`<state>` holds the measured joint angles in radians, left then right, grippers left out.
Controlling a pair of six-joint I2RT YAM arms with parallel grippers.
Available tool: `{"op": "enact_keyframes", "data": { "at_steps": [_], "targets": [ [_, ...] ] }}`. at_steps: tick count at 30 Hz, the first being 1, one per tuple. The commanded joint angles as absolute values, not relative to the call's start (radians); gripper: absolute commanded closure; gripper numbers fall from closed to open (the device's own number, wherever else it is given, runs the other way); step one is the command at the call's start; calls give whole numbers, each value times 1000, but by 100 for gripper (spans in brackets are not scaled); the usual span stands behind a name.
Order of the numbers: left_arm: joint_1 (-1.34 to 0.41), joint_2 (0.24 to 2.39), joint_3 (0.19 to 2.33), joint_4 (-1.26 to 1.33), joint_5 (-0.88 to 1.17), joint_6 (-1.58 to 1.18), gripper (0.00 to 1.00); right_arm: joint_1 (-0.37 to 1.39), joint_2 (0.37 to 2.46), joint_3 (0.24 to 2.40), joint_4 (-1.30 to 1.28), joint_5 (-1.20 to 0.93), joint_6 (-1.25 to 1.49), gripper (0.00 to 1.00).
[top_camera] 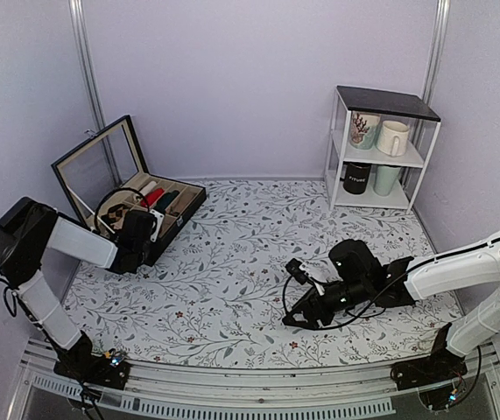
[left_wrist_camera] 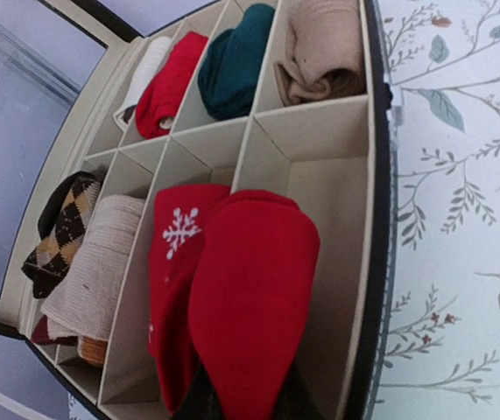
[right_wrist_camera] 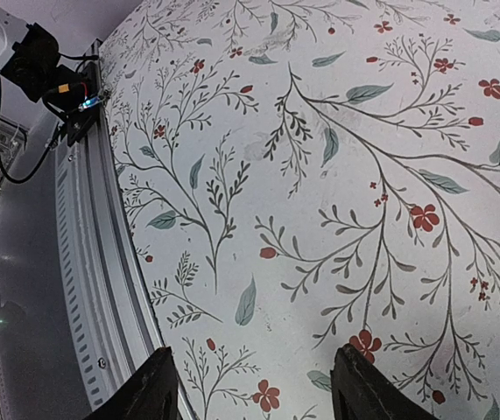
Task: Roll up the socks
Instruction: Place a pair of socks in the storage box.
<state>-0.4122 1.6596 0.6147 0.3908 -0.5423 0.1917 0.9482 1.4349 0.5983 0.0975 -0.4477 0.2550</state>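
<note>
While left fingers (left_wrist_camera: pixel 201 408) clamp the rolled socks (left_wrist_camera: pixel 251 297) over the box (left_wrist_camera: pixel 373 289), stowing is in hand; next: lower, then release; right fingers (right_wrist_camera: pixel 144 389) wide apart, empty.

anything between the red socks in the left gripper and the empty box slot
Nothing visible does. The bright red fabric socks, held by the left gripper, hang over the cream divided box, with its empty compartment right beside them.

The white-shelled left arm (top_camera: pixel 79 238) and white-shelled right arm (top_camera: pixel 455 271) have bulky black joint housings. A thin black cable (top_camera: pixel 284 302) loops alongside the matte black right gripper (right_wrist_camera: pixel 258 385), whose fingers (right_wrist_camera: pixel 149 389) are blunt and dark.
</note>
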Motion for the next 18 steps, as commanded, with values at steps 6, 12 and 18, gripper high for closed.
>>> {"op": "enact_keyframes", "data": {
  "at_steps": [6,12,18],
  "targets": [
    [-418,1747,701,355,-462,197,100,943,1445,617,86,-455,270,39],
    [-387,1766,809,104,-347,122,100,943,1443,612,83,-457,276,39],
    [-337,1750,837,-7,-281,60,100,943,1446,614,80,-460,276,39]
  ]
}}
